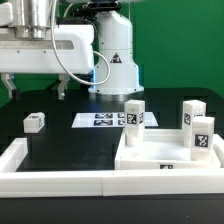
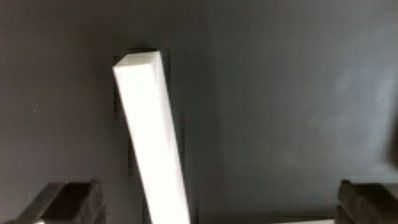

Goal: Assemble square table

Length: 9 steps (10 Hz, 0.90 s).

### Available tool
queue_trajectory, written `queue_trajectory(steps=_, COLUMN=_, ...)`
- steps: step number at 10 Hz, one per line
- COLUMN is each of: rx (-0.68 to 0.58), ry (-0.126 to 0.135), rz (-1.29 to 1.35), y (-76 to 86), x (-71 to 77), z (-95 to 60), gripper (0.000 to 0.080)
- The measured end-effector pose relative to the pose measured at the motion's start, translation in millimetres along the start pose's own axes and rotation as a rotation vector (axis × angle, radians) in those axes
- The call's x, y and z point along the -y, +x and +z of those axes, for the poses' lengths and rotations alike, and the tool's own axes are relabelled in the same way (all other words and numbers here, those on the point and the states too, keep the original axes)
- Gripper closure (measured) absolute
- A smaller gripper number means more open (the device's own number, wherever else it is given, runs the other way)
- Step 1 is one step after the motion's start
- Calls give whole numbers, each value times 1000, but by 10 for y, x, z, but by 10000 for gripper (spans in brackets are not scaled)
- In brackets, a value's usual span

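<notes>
The square table's top, a white tray-like slab [image 1: 150, 165], lies at the exterior view's right. Three white tagged legs stand upright at it: one at its far left corner [image 1: 135, 113] and two at its right side [image 1: 190, 112] [image 1: 203, 137]. Another leg [image 1: 34, 121] lies alone on the black surface at the left. My gripper [image 1: 37, 90] hangs open and empty high above the left side, well apart from all the parts. In the wrist view the gripper [image 2: 217, 205] has its dark fingertips [image 2: 63, 200] wide apart over black surface, holding nothing.
The marker board [image 1: 98, 120] lies flat in the middle, in front of the robot base [image 1: 115, 60]. A long white rim [image 1: 55, 180] borders the front and left of the black surface. One arm of it [image 2: 151, 140] runs under my gripper, nearer one fingertip.
</notes>
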State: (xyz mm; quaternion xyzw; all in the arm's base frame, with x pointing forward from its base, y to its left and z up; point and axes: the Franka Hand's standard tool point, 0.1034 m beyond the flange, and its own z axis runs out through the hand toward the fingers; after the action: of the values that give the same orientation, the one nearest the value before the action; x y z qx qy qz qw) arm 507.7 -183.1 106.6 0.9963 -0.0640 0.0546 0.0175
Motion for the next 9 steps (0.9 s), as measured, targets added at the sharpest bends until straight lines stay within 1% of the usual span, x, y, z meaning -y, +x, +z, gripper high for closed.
queue_trajectory(steps=2, rx=2, ry=-6, rz=14, y=-29, x=-132, z=9, gripper=150)
queue_trajectory(steps=4, rx=11, ry=-3, rz=-4, y=-144, x=-339, z=43, gripper=150)
queue_trajectory(steps=5, rx=19, ry=-1, rz=-3, y=-205, x=-343, z=69, gripper=150)
queue_trajectory(steps=7, rx=45, ry=-2, rz=1, y=-418, x=-392, z=166, gripper=150)
queue_trajectory(steps=8, rx=58, ry=1, rz=5, y=-493, x=-379, z=201, gripper=150)
queue_trajectory(steps=9, rx=59, ry=2, rz=5, y=-498, x=-368, z=204, gripper=150)
